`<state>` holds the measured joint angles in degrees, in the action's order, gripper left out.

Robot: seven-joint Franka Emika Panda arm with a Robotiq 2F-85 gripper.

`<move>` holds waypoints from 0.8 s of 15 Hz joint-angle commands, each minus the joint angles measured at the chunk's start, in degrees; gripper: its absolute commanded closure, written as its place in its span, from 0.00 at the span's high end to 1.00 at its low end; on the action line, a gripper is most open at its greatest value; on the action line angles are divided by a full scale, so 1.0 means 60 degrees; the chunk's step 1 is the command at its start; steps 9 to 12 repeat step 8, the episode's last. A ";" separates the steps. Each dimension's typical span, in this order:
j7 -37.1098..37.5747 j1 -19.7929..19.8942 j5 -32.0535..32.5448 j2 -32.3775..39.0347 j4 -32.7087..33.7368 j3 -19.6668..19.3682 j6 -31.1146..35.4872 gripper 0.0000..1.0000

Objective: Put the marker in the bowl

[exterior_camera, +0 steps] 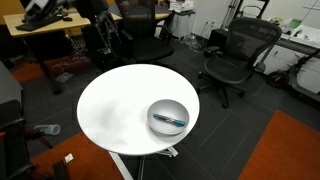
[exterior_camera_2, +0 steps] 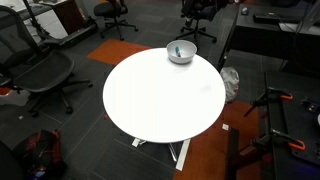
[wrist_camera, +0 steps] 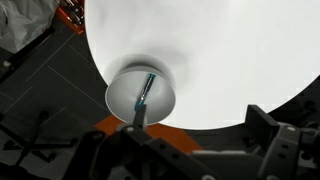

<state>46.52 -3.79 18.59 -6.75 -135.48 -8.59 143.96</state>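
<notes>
Marker (wrist_camera: 144, 93) lying inside bowl (wrist_camera: 115, 100), teal end resting low against the wall. Bowl sitting right at table (wrist_camera: 220, 50) edge. Placement looking done, probably only retreat remaining. Gripper (wrist_camera: 185, 158) showing as dark blur, but spread, not closed.
</notes>
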 commanded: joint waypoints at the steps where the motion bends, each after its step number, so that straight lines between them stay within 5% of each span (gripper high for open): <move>1: -0.0631 0.0528 -0.0445 -0.0667 -0.0347 0.0725 -0.0629 1.00; 12: -0.0491 0.0840 -0.0410 -0.0412 -0.0184 0.1070 -0.0504 1.00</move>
